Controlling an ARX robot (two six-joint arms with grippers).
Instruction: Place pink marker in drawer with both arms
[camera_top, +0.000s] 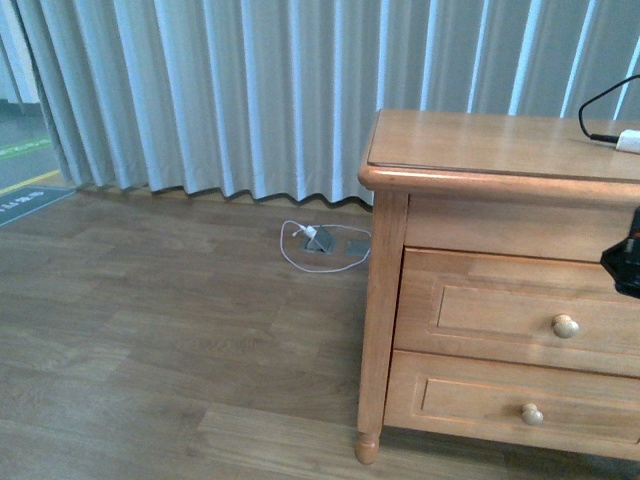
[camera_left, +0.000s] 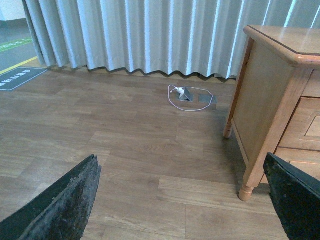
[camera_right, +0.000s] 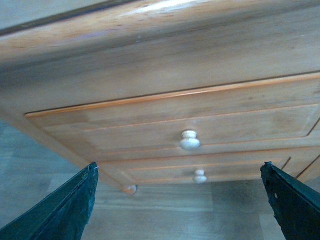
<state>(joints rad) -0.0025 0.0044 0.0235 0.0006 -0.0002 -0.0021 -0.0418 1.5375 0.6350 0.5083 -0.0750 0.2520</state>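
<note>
Flanking wood floor (camera_left: 150, 165) and closed drawer (camera_right: 200, 127), both grippers (camera_left: 182, 200) (camera_right: 180, 205) spread apart, empty.

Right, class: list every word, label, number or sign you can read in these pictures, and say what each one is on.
No text can be read.
Floor sign: dark panel with pale marks by the curtain, too small and blurred to read.
Dresser, drawer and knob: no lettering visible.

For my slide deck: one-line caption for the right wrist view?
Right hand, fingers spread open, faces the closed upper drawer and its round knob.
</note>
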